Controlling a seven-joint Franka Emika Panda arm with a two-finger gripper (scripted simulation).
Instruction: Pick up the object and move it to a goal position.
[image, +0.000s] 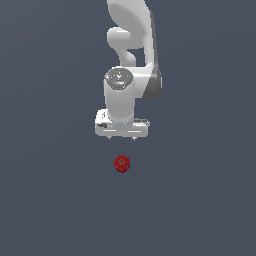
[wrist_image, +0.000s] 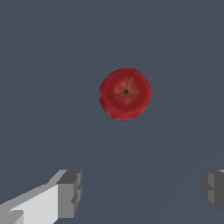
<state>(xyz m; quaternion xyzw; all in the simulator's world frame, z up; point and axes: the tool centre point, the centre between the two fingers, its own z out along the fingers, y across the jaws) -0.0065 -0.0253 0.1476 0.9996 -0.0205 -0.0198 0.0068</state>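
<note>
Gripper (image: 122, 138) hangs over the tabletop (image: 50, 200) with its jaws spread wide and nothing between them, the two grey fingertips (wrist_image: 70, 192) standing far apart in the wrist view. And there is the object (image: 121, 163), a small dark-red ball lying alone on the flat slate-grey surface, apart from the gripper and not yet under it; in the exterior view it sits just below the white hand. From the wrist camera the object (wrist_image: 125, 93) looks like a tiny apple, glossy, slightly lumpy, with a dark dimple and faint creases running out from it. By my read this is the approach: the hand needs to slide across until the ball sits squarely between the pads, then sink straight down and close at the widest part. Round and smooth-looking as it is, an off-centre pinch could squirt it sideways, so centring matters here. No goal marker shows in either view.
</note>
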